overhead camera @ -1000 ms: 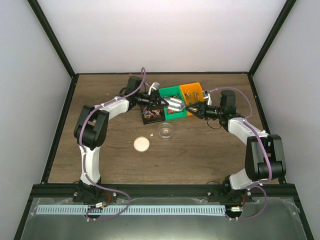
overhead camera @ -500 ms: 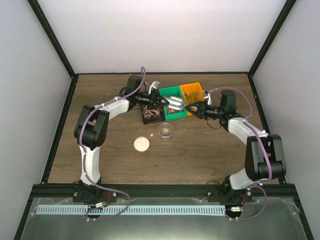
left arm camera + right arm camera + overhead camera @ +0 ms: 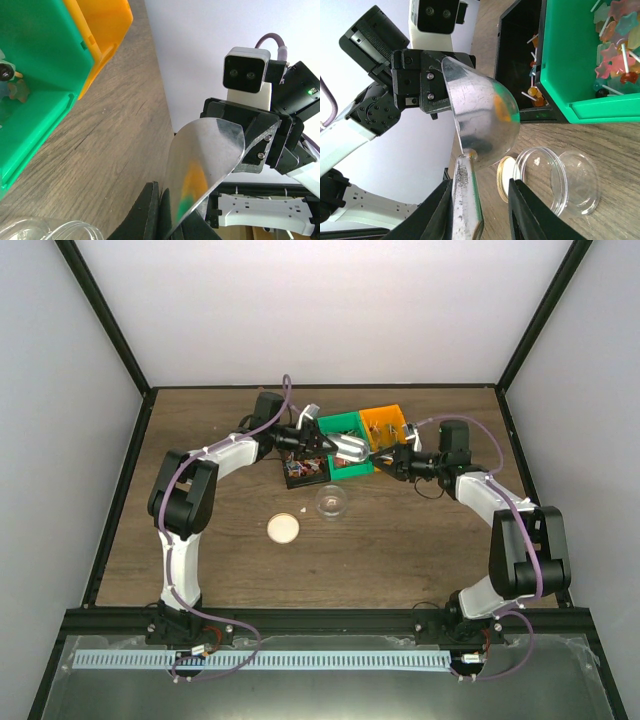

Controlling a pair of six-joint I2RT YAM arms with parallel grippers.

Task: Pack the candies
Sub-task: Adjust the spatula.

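Silver metal: the scoop point(image 3: 349, 448) hangs in the air over the near edge of the green bin point(image 3: 343, 426), between the two arms.

Left gripper point(image 3: 323, 443): jaws together, clamped on the rim of the scoop's bowl. The left wrist view shows the metal edge pinched between its dark fingers point(image 3: 148, 212).

Right gripper point(image 3: 386, 456): jaws apart. In the right wrist view the scoop's handle point(image 3: 465, 196) runs between the two fingers point(image 3: 438, 212). It lies against one finger, with a clear gap to the other, so it is not gripped.

An orange tint shows on the bowl; I cannot tell whether anything lies in it.

Candies point(image 3: 616, 49): a heap of pale star-shaped pieces on sticks sits in the green bin. Many mixed-colour ones are in the black bin point(image 3: 303, 473) just beside it, on the left arm's side. The orange bin point(image 3: 384, 423) touches the green bin on the right arm's side; its contents are too small to read from above.

Clear jar point(image 3: 331, 502): on the table point(image 3: 400, 550) just in front of the bins, uncapped, and nothing can be made out inside it. Beige lid point(image 3: 284, 529): flat on the table, near the jar but apart from it, toward the left arm.
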